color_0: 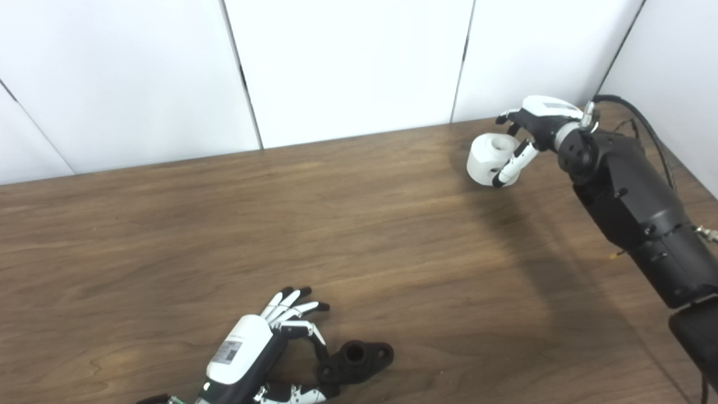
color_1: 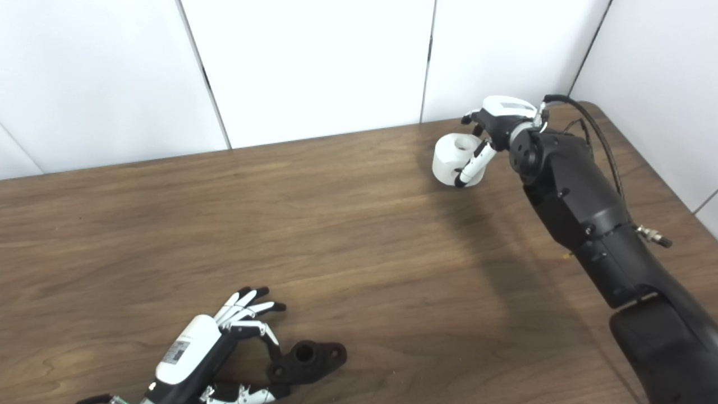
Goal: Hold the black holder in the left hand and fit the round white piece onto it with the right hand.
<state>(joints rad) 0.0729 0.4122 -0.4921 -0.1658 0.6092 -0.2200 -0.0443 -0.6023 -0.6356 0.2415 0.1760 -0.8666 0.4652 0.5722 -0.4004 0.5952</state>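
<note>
Counter of brown wood carries everything. The right robot hand, far off at the back, is reaching around the round white piece, fingers open about it. The left robot hand pinches the near end of the black holder, which lies flat just right of its fingers.

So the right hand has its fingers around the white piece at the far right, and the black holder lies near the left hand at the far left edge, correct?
Not quite. The black holder lies at the near edge, by the left hand, as the left eye view shows. The right hand does have fingers around the white piece.
</note>
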